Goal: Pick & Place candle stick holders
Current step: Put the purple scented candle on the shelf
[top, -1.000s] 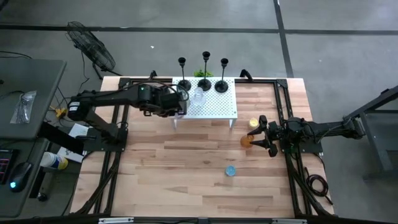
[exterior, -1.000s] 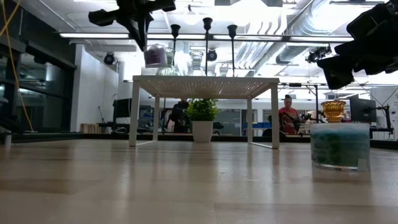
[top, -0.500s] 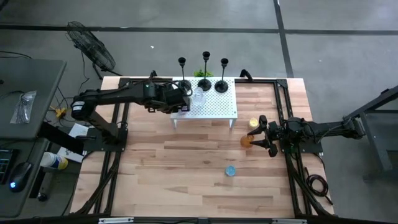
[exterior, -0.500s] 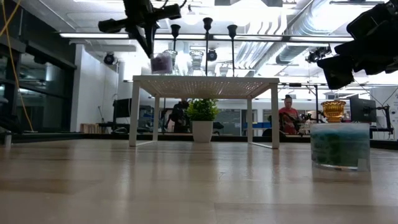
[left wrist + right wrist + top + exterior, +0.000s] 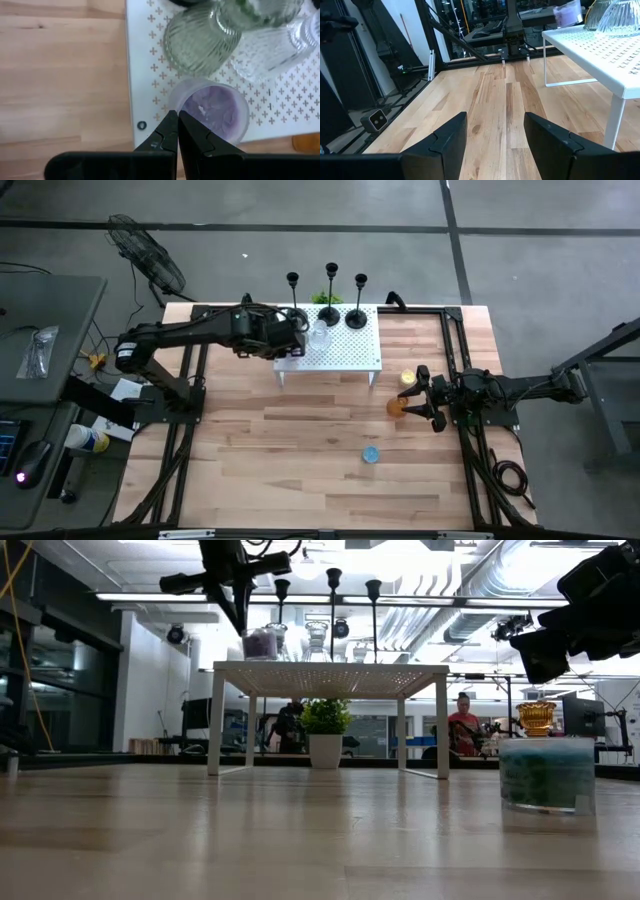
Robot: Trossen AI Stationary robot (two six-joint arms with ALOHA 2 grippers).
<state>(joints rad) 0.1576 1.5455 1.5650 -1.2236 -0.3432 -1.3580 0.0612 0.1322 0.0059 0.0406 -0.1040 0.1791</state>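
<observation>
The purple cup (image 5: 214, 111) stands on the white perforated shelf (image 5: 345, 352), at the shelf's left front corner, just beside a ribbed clear glass cup (image 5: 200, 37) and near a second clear glass piece (image 5: 277, 50). The left gripper (image 5: 177, 131) sits directly over the rim of the purple cup with its two fingers pressed together; the rim wall appears to be pinched between them, although the fingers themselves cover that spot in the left wrist view. In the low view the purple cup (image 5: 261, 642) rests on the shelf top with the left gripper (image 5: 237, 602) coming down onto it from above. Three black candlesticks (image 5: 331, 292) stand in a row along the far edge of the shelf, upright, with round bases. On the wooden table (image 5: 300, 450), to the right of the shelf, a yellow cup (image 5: 407, 380) and an orange cup (image 5: 396, 406) stand near each other. The right gripper (image 5: 418, 395) waits just beside these two cups with its fingers spread apart and nothing between them. A blue cup (image 5: 371, 454) stands alone nearer the front of the table, well apart from the shelf. A small potted plant (image 5: 325, 730) shows under the shelf in the low view.
</observation>
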